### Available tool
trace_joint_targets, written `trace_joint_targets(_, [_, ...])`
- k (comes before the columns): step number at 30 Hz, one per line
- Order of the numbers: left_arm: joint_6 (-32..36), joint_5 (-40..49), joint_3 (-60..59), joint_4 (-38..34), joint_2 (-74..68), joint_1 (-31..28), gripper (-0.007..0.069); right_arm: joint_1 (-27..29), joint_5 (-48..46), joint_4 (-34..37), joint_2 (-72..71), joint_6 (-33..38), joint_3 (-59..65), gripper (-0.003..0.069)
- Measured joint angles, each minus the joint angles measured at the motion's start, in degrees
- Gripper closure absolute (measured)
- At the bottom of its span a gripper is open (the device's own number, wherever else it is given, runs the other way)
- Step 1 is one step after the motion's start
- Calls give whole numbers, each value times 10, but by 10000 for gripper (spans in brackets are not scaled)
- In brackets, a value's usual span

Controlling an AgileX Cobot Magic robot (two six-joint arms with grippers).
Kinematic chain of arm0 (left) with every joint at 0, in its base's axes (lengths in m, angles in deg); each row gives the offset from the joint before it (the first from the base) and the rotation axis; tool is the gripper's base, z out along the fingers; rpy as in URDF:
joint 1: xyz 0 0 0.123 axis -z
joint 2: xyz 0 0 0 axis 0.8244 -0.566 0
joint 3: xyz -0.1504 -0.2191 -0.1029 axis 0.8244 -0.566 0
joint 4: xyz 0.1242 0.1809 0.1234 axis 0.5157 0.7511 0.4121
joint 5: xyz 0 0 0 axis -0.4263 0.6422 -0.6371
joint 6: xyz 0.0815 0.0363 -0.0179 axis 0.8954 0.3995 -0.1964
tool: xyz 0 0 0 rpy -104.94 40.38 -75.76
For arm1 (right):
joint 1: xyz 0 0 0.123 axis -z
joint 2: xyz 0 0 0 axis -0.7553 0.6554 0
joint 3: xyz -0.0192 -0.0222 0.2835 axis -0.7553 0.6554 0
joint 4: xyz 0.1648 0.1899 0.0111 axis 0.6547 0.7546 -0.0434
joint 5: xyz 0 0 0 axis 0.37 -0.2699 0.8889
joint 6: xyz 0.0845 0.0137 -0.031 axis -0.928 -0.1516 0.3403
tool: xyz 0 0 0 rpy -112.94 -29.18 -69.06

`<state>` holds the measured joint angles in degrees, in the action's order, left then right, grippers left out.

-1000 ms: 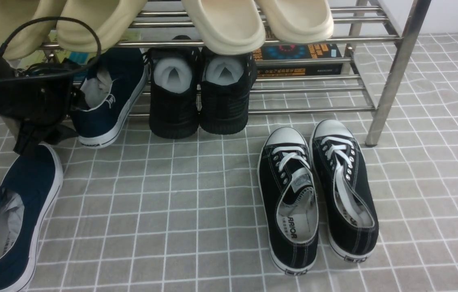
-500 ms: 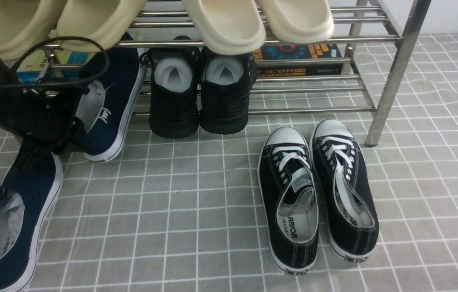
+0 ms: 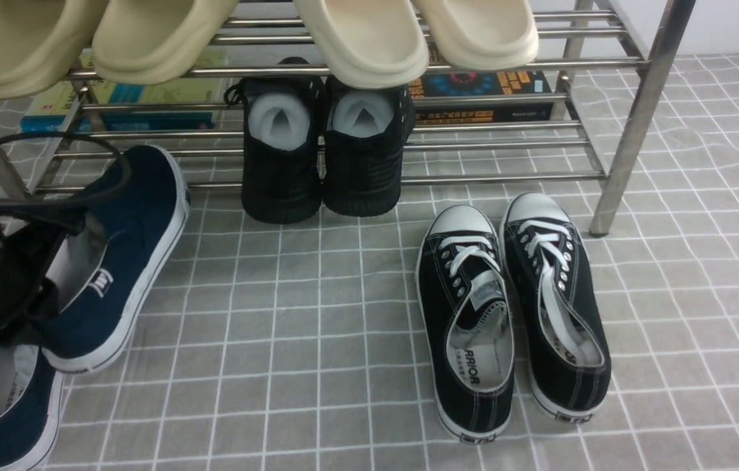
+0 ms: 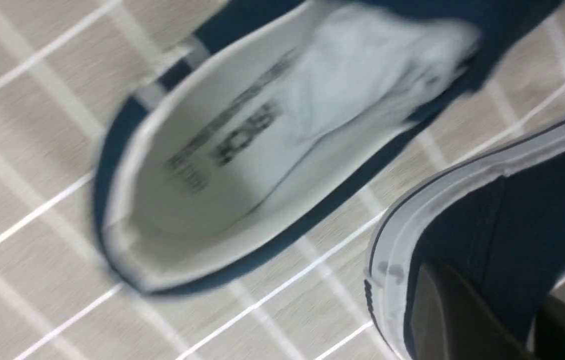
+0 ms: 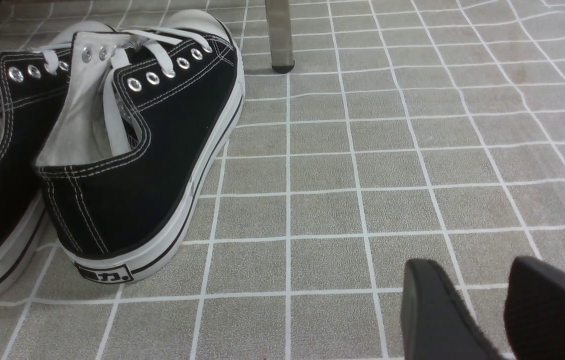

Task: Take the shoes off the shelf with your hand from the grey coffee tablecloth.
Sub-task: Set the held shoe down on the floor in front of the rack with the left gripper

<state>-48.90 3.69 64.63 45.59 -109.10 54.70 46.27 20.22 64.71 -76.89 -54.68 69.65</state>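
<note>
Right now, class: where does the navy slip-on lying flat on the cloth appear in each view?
Front view: navy slip-on, bottom-left corner.
Left wrist view: navy slip-on fills the middle, opening showing.
Right wrist view: not in it.
Shared landmark: white-gridded grey tablecloth.

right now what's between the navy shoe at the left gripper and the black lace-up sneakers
Nothing but bare grey checked cloth, in the front view, between the navy shoe and the lace-up sneakers; the all-black shoes stand farther back by the shelf.
</note>
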Motion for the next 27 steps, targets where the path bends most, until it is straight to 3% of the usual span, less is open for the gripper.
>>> trace_joint_targets(16, [21, 88, -8, -1, 24, 13, 572, 0, 0, 0, 0, 0, 0, 421])
trace_joint_targets(21, [-40, 55, -8, 39, 24, 75, 571, 0, 0, 0, 0, 0, 0, 421])
trace_joint_targets(27, [-106, 60, -8, 88, 23, 91, 565, 0, 0, 0, 0, 0, 0, 421])
